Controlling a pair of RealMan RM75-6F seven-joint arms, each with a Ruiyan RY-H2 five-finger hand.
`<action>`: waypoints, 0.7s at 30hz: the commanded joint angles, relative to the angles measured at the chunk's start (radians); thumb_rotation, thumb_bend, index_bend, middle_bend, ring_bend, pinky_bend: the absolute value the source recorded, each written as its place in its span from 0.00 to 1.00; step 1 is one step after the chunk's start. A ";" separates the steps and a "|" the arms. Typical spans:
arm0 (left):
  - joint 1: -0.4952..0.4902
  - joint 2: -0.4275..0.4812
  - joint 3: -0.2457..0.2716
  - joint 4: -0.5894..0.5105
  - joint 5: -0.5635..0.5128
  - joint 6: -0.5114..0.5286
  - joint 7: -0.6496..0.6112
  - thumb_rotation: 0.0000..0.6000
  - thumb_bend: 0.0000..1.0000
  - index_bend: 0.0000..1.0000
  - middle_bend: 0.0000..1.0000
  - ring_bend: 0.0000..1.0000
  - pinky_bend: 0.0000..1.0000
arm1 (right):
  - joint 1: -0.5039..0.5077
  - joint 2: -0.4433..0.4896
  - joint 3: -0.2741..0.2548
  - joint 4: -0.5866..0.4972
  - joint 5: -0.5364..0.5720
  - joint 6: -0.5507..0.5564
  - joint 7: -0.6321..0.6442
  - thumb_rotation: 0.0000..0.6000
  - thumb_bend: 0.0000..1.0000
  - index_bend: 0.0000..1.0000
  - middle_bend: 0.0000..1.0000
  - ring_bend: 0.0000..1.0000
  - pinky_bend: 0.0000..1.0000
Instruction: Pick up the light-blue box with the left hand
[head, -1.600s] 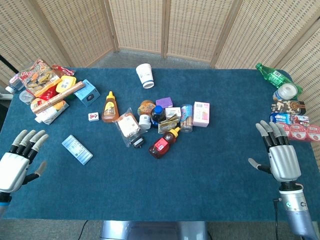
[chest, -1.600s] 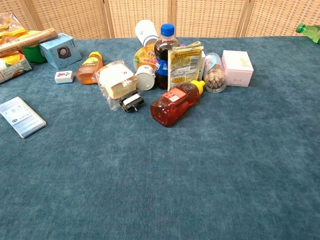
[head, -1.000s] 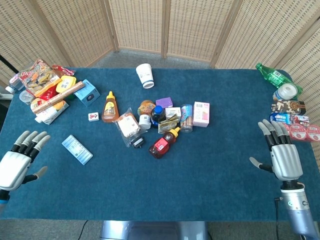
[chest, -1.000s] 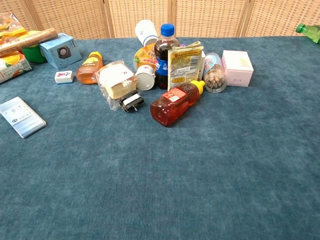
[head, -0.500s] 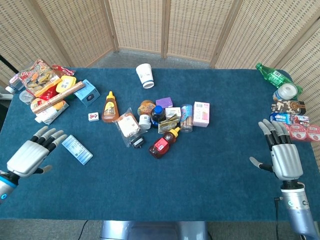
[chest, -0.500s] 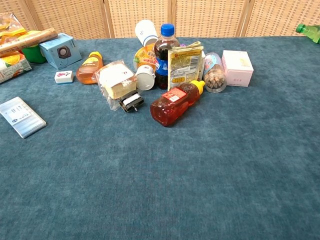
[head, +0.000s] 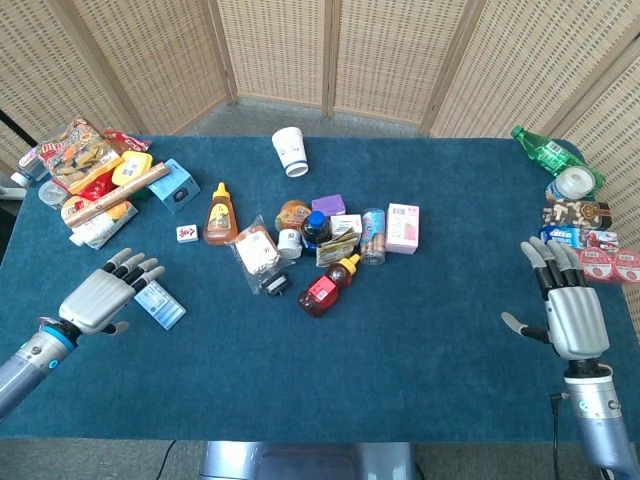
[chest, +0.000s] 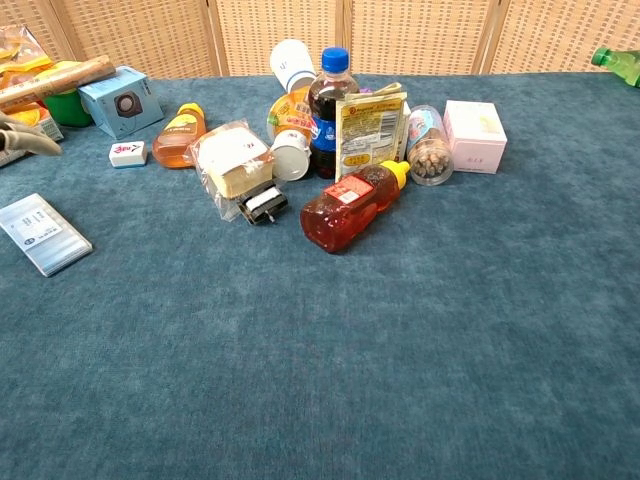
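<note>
My left hand (head: 100, 297) hangs low over the cloth with its fingers straight and spread, holding nothing. The fingertips (head: 143, 270) reach just over the near-left edge of the light-blue box (head: 155, 299), a flat pack lying on the blue table (head: 420, 330) at its front-left. I judge I am coming in from the side like this because the box is thin and lies flat; the fingers need to get over the top and the thumb under an edge before I can close. My right hand (head: 572, 315) sits far across the table, also splayed and empty, clear of the job.

The head view gives me the hand and box together, so I can see the overlap, but not whether the fingers touch the lid. The chest view shows the light-blue box (chest: 42, 233) much closer, with its clear wrapping and printed top, well apart from the central clutter around the red syrup bottle (chest: 352, 205). Of my left hand it catches only a pale fingertip at the left frame edge, and the right hand not at all.
</note>
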 joint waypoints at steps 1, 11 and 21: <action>-0.015 -0.013 0.000 0.003 -0.011 -0.020 0.012 1.00 0.20 0.04 0.00 0.00 0.00 | 0.000 0.000 0.000 0.000 0.001 -0.001 0.000 1.00 0.00 0.00 0.00 0.00 0.00; -0.057 -0.036 0.011 -0.010 -0.054 -0.105 0.084 1.00 0.20 0.04 0.00 0.00 0.06 | 0.000 0.002 0.002 -0.001 0.004 -0.003 0.010 1.00 0.00 0.00 0.00 0.00 0.00; -0.072 -0.046 0.016 -0.025 -0.108 -0.143 0.180 1.00 0.20 0.08 0.00 0.00 0.08 | 0.000 0.003 0.001 -0.003 0.004 -0.004 0.020 1.00 0.00 0.00 0.00 0.00 0.00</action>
